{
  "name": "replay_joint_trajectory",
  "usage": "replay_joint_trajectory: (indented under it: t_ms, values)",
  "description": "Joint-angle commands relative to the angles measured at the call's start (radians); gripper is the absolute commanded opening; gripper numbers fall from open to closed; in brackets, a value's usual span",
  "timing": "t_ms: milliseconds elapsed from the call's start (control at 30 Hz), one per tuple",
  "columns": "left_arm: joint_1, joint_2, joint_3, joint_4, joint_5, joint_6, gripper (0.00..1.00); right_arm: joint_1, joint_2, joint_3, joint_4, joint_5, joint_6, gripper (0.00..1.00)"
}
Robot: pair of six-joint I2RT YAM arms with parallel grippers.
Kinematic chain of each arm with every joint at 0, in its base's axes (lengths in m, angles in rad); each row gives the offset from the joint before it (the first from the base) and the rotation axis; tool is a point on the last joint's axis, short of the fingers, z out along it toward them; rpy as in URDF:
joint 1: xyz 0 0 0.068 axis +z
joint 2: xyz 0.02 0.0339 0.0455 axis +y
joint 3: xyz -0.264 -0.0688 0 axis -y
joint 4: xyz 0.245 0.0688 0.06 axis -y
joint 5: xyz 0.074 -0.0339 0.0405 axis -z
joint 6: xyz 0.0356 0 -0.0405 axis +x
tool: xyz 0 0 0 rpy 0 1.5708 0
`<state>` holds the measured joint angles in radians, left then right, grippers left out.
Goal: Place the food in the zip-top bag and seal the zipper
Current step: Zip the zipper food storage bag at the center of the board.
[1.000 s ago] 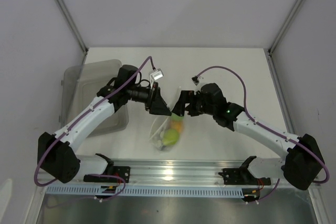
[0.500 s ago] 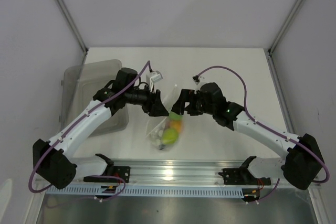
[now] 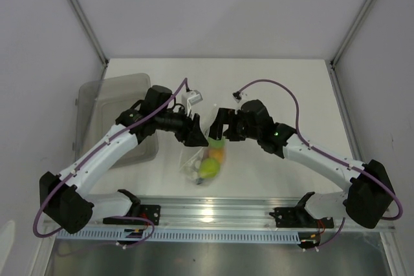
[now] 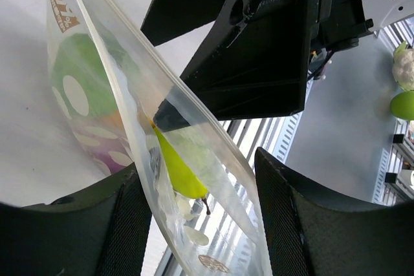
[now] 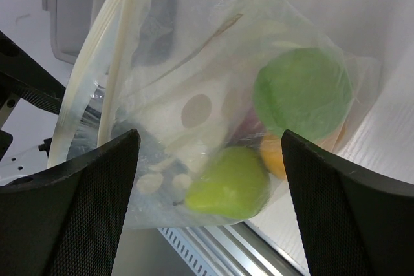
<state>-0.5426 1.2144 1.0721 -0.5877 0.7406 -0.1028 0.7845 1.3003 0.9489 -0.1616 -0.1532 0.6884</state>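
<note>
At the upper left of the left wrist view, a brown printed mark (image 4: 63, 10) sits on the zip-top bag (image 4: 97, 108). Its letters are tilted and too blurred to read. A second brown mark (image 4: 210, 263) lies at the bottom edge, also illegible. The zipper (image 4: 149, 56) runs diagonally down between the fingers of the left gripper (image 4: 194, 179), which stand apart and clamp nothing. This view shows the pear (image 4: 178, 169) clearly, the green fruit (image 4: 90, 63) hazily, and a purple patch (image 4: 110, 156) only faintly. The right wrist view adds the orange-yellow fruit (image 5: 278, 153), half hidden behind the others. The right gripper (image 5: 210, 159) is spread wide, with the bag between its fingers. From above, the bag stands mid-frame on the table (image 3: 272, 82), with the grey bin (image 3: 110, 114) at left.
</note>
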Motion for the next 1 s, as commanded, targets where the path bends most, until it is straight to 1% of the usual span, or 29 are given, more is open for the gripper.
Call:
replay_joint_trajectory:
  t_ms: [0, 100, 233, 367, 400, 433, 633, 733, 800, 833, 900, 933, 967]
  values:
    - [-0.010, -0.019, 0.060, -0.029, -0.009, 0.025, 0.63, 0.007, -0.009, 0.044, 0.010, 0.032, 0.014, 0.91]
    - [-0.014, -0.015, 0.060, -0.029, -0.027, 0.025, 0.64, 0.012, -0.007, 0.044, 0.010, 0.032, 0.017, 0.91]
    - [-0.034, -0.001, 0.081, -0.076, -0.079, 0.034, 0.63, 0.012, -0.016, 0.044, 0.008, 0.043, 0.019, 0.91]
    - [-0.054, -0.016, 0.086, -0.073, -0.099, 0.032, 0.64, 0.012, -0.013, 0.057, 0.008, 0.038, 0.022, 0.91]
    - [-0.056, -0.015, 0.121, -0.078, -0.107, 0.032, 0.64, 0.012, -0.009, 0.060, 0.011, 0.034, 0.023, 0.91]
    - [-0.059, -0.009, 0.092, -0.086, -0.113, 0.032, 0.64, 0.013, -0.007, 0.063, 0.013, 0.027, 0.031, 0.91]
    - [-0.072, 0.007, 0.107, -0.107, -0.168, 0.038, 0.62, 0.016, -0.018, 0.079, -0.001, 0.040, 0.033, 0.91]
    - [-0.074, 0.022, 0.103, -0.116, -0.175, 0.045, 0.55, 0.016, -0.027, 0.076, -0.016, 0.060, 0.030, 0.92]
    - [-0.074, 0.024, 0.086, -0.103, -0.176, 0.045, 0.45, 0.016, -0.027, 0.077, -0.032, 0.066, 0.022, 0.92]
    - [-0.072, 0.023, 0.078, -0.097, -0.181, 0.045, 0.39, 0.016, -0.027, 0.082, -0.053, 0.076, 0.020, 0.92]
    - [-0.072, 0.028, 0.069, -0.090, -0.194, 0.055, 0.31, 0.013, -0.041, 0.087, -0.085, 0.104, 0.004, 0.92]
    - [-0.074, 0.033, 0.068, -0.096, -0.207, 0.061, 0.21, 0.006, -0.050, 0.083, -0.113, 0.131, -0.004, 0.92]
    - [-0.074, 0.036, 0.072, -0.100, -0.213, 0.069, 0.17, -0.004, -0.061, 0.082, -0.124, 0.138, -0.012, 0.92]
